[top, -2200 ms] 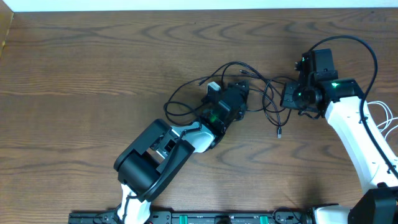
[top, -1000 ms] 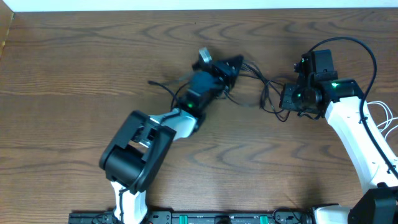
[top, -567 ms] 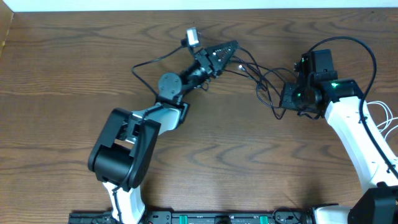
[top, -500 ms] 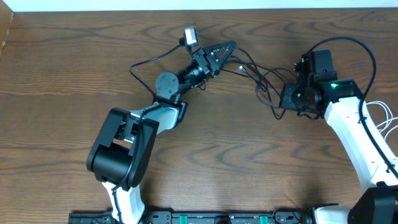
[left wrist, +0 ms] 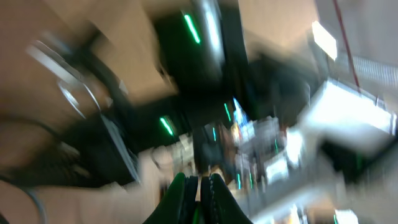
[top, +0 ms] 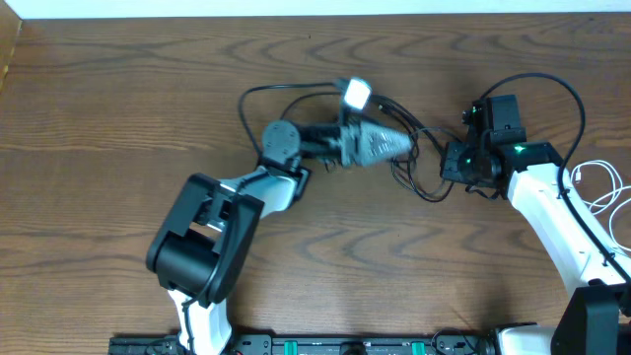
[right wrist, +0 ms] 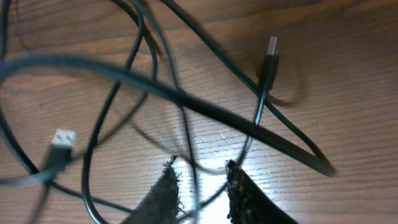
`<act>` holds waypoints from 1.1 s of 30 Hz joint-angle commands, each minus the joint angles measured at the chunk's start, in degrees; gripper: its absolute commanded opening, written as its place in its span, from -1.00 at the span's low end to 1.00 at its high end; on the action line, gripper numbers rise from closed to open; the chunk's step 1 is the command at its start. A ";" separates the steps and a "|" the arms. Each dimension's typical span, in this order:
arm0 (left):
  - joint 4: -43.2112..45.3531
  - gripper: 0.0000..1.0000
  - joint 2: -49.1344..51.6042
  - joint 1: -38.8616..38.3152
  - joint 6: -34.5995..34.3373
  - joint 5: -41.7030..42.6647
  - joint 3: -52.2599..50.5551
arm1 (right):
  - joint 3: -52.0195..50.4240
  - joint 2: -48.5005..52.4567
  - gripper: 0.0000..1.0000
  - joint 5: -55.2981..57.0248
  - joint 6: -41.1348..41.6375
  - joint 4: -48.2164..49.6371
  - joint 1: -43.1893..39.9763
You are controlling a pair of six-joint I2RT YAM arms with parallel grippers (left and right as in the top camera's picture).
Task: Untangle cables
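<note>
Right jaws are seen parted a little, with one thin strand of the black cables (right wrist: 186, 134) running between the tips. Further loops and a plug end (right wrist: 271, 53) are spread just beyond the jaws on the bench (right wrist: 348, 74). Left jaws are shown nearly closed in a blurred wrist view; whether anything is gripped cannot be told. The tangle is located between both jaws.

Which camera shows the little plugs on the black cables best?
The right wrist camera. It shows the upper plug and the lower plug up close and fairly sharp. The overhead camera shows the black cables only as thin loops, plugs too tiny to spot. The left wrist camera is too blurred to show any.
</note>
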 commanded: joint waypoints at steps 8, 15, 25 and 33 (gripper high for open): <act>0.90 -0.85 -1.09 -1.27 0.59 -5.29 0.74 | -0.57 0.33 0.18 0.20 1.86 0.22 0.59; -2.12 -0.84 -1.09 2.95 6.84 -0.42 0.72 | -0.61 0.33 0.43 0.04 1.86 -0.98 0.59; -5.20 -0.84 -1.07 9.25 11.78 14.97 -0.66 | -0.61 0.33 0.45 -4.31 4.61 -0.07 0.63; -13.49 -0.84 -1.07 9.29 13.33 2.49 -1.73 | -0.61 0.33 0.47 -6.21 4.59 0.26 0.63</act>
